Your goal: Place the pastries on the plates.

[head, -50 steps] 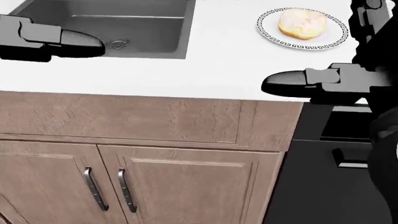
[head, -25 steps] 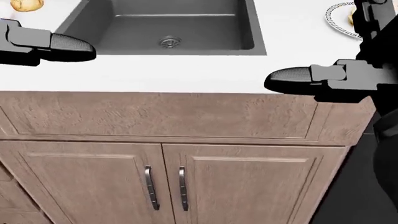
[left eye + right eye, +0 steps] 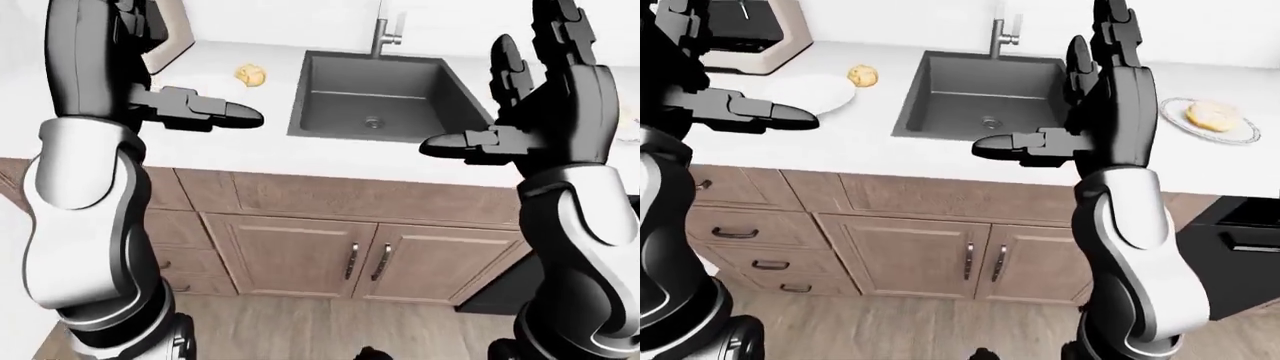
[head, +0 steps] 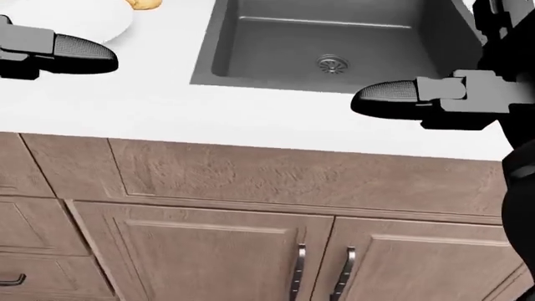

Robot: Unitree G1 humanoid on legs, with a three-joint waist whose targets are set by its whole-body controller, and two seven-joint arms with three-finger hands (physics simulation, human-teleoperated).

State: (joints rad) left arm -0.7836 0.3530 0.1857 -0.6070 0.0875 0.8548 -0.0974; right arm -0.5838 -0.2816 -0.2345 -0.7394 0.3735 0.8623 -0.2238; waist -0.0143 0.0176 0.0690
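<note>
Looking from the left edge of the right-eye view, I see a cream-coloured appliance (image 3: 750,34) with a dark panel on the white counter (image 3: 870,142); no brand, label or writing is readable anywhere. Next comes my left hand (image 3: 735,109), held above the counter with its fingers spread, one dark finger (image 3: 790,114) pointing toward the right, gripping nothing. Just beyond it lies a plain white plate (image 3: 810,94), bare, and beside its upper right rim, on the counter, sits one small golden pastry (image 3: 862,76); whether it touches the rim I cannot tell. To the right of that is the single dark grey sink (image 3: 980,97) with one drain and one metal faucet (image 3: 1002,34) above it. My right hand (image 3: 1095,112) stands in front of the sink's right side, palm upright, fingers splayed apart, one finger (image 3: 1005,145) pointing left, empty. Farther right is a second plate (image 3: 1235,135), patterned at the rim, carrying one pale glazed pastry (image 3: 1212,115). So I count two plates and two pastries, one plated, one not. Below the counter run wooden cabinets: two doors (image 3: 980,262) with a pair of metal handles under the sink, and four drawers (image 3: 750,240) with handles at the left. A black appliance (image 3: 1240,247) stands at the far right.
</note>
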